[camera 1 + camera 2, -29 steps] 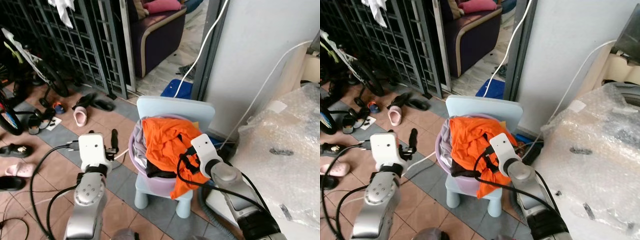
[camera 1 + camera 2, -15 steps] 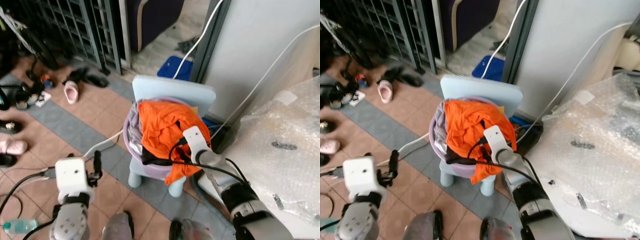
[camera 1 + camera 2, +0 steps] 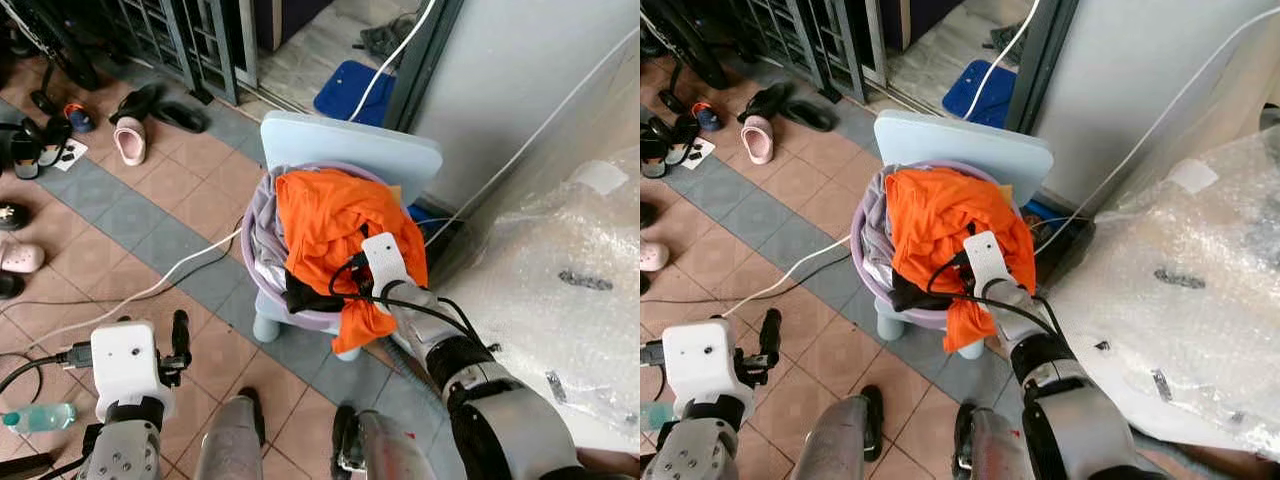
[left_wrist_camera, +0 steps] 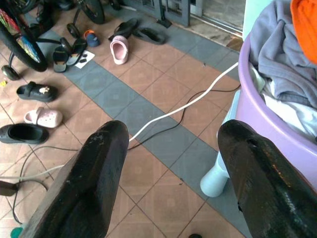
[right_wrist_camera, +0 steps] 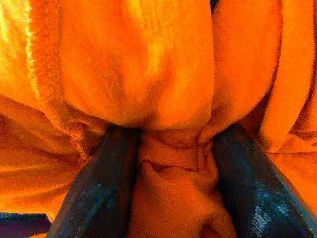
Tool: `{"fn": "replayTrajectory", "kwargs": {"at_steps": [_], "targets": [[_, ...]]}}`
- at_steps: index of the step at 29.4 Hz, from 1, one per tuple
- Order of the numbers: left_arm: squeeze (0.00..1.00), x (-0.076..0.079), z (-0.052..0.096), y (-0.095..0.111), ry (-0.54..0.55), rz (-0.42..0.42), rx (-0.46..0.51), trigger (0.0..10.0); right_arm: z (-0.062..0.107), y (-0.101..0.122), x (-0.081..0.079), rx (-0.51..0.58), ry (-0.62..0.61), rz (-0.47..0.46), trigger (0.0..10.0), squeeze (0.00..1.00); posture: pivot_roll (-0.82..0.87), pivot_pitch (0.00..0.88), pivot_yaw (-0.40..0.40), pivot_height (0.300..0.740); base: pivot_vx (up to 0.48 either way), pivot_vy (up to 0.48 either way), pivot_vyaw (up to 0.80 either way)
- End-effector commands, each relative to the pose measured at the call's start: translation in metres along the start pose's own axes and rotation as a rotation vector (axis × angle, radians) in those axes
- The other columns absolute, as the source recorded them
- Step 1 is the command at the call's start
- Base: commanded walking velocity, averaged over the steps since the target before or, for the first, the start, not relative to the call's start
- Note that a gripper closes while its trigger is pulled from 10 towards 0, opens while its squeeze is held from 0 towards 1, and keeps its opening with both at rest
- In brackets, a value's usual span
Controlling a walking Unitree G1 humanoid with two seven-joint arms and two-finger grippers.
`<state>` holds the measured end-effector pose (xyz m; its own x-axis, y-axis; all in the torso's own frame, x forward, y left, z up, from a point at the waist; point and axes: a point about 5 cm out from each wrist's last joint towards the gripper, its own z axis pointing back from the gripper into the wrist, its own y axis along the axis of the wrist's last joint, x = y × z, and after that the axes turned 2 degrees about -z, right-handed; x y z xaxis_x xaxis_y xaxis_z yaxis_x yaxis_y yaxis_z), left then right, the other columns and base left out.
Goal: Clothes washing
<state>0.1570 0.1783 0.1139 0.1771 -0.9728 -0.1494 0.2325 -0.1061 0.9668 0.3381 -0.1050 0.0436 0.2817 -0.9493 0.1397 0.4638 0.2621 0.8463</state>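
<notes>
1. Left end effector (image 4: 171, 183): released, its two black fingers spread wide with nothing between them. It hangs low over the tiled floor (image 3: 150, 210), well apart from the laundry, at the robot's left. Risk: a white cable (image 3: 150, 290) runs across the tiles toward the chair; a step or arm swing on that side could snag it (judgement only).

2. Round lilac plastic wash basin (image 3: 262, 290): it sits on the seat of a small pale-blue plastic child's chair (image 3: 350, 155), heaped with clothes, including a grey garment (image 4: 282, 64) at its left side. Risk: the load is piled above the rim and the chair is light, so a sideways pull could slide the basin off the seat or tip the chair.

3. Crumpled orange fabric garment (image 3: 335, 215): the task's item lies on top of the heap, one end hanging over the basin's front rim.

4. Right end effector (image 5: 168, 163): open, pushed into the orange garment, cloth lying loose between both fingers (the wrist view shows this). Risks:
   - The fingers are still apart; a pinch of only a fold may slip under the garment's weight.
   - A dark garment (image 3: 300, 296) lies directly beneath and may be dragged out with it.
   - The arm's own black cable loops just beside the cloth and could catch.

5. Bubble-wrapped appliance (image 3: 570, 270): it stands close at the robot's right, leaving little swing room.
</notes>
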Motion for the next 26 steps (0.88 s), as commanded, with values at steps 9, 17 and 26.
{"fn": "replayTrajectory", "kwargs": {"at_steps": [9,17,26], "targets": [[0.00,0.004,0.001,0.002,0.024,0.014,-0.012,10.0,0.001,-0.013,0.000,-0.018,0.044,-0.050,0.0,0.00,0.24,0.321,-0.095,0.740,0.000,0.000,0.00],[0.00,0.008,-0.012,0.000,0.033,0.026,0.009,10.0,0.000,0.004,0.002,0.070,0.073,-0.065,0.0,0.00,0.20,0.248,-0.104,0.740,0.000,0.000,0.00],[0.00,0.022,-0.048,0.005,-0.013,0.051,0.074,10.0,0.012,0.040,0.015,0.331,0.088,-0.032,0.0,0.00,0.09,0.096,-0.062,0.740,0.000,0.000,0.00]]}}
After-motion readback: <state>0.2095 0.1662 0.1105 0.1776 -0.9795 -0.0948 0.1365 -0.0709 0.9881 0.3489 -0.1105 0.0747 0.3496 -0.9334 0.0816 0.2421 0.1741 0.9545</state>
